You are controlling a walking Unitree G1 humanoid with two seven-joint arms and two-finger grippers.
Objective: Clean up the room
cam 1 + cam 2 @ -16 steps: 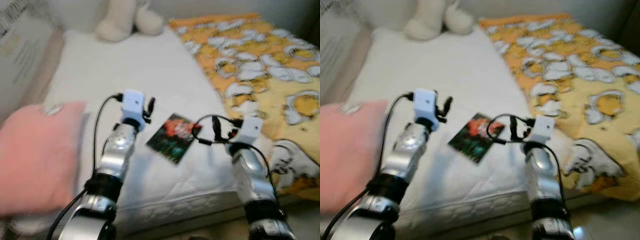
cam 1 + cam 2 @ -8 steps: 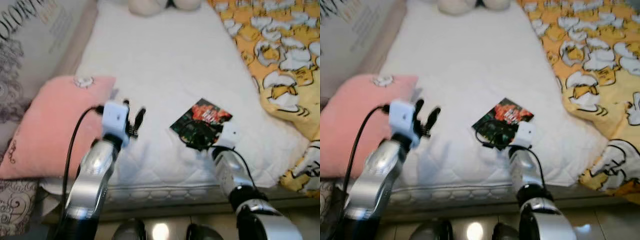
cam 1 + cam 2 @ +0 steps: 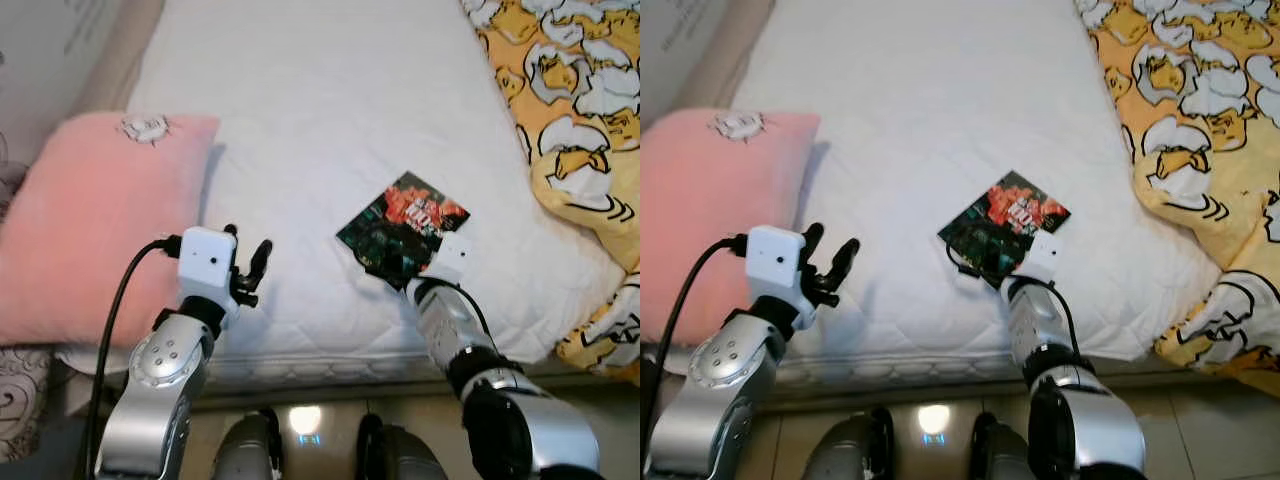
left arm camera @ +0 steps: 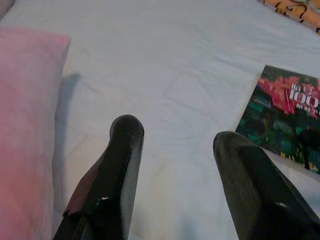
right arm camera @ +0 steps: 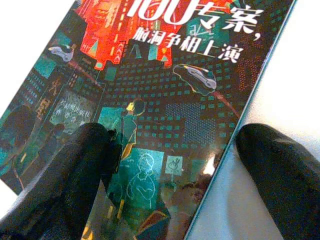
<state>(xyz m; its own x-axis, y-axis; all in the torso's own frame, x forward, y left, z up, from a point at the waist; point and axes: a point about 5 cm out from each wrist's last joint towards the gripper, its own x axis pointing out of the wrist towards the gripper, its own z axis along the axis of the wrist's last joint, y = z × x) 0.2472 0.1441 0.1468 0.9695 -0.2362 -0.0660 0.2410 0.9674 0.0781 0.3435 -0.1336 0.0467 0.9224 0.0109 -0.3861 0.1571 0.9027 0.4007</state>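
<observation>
Book (image 3: pixel 403 229) on white mattress (image 3: pixel 330 120), pink pillow (image 3: pixel 95 220) beside; both grippers' jaws wide.

The book (image 5: pixel 165 100) cover is showing a line of white print near its upper edge, reading "100" followed by the characters "专案,"; directly beneath, a second white line is reading "脑洞争相上演"; in the left wrist view the same cover (image 4: pixel 285 117) is showing "100" legibly; other print is remaining unreadable.
</observation>
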